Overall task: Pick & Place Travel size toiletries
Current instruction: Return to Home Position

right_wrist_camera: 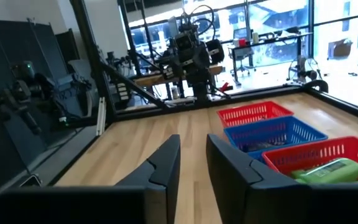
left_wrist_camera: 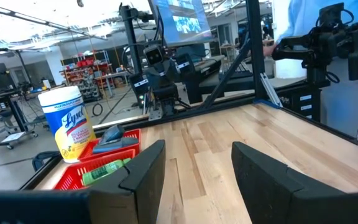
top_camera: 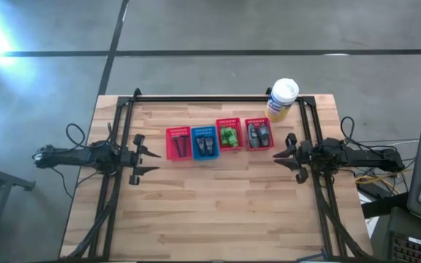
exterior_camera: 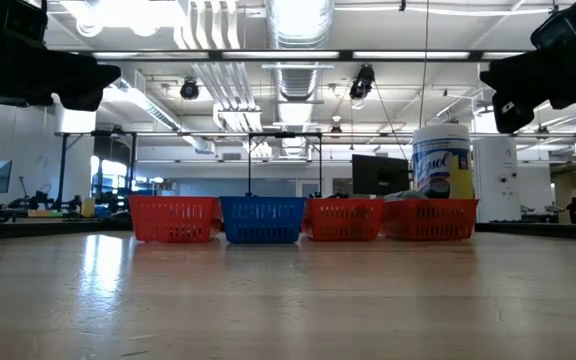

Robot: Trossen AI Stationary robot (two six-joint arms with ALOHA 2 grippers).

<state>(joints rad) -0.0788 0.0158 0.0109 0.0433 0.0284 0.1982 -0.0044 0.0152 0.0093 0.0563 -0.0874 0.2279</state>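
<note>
The toiletries lie in four small mesh baskets set in a row. In the high view a red basket [top_camera: 177,142] holds thin dark items and a blue basket [top_camera: 204,141] holds dark tubes. A second red basket [top_camera: 229,135] holds bright green bottles, and a third [top_camera: 258,134] holds grey bottles. My left gripper [top_camera: 156,161] hovers open to the left of the row, with a green bottle [left_wrist_camera: 107,171] ahead in its wrist view. My right gripper [top_camera: 276,158] hovers nearly closed to the right of the row. Its wrist view shows a green bottle [right_wrist_camera: 328,169] in its basket.
A yellow canister with a white lid [top_camera: 282,98] stands near the table's far edge, behind the rightmost basket. Bare wooden tabletop [top_camera: 210,212] stretches from the baskets to the near edge. Black frame rails [top_camera: 115,146] run along both table sides.
</note>
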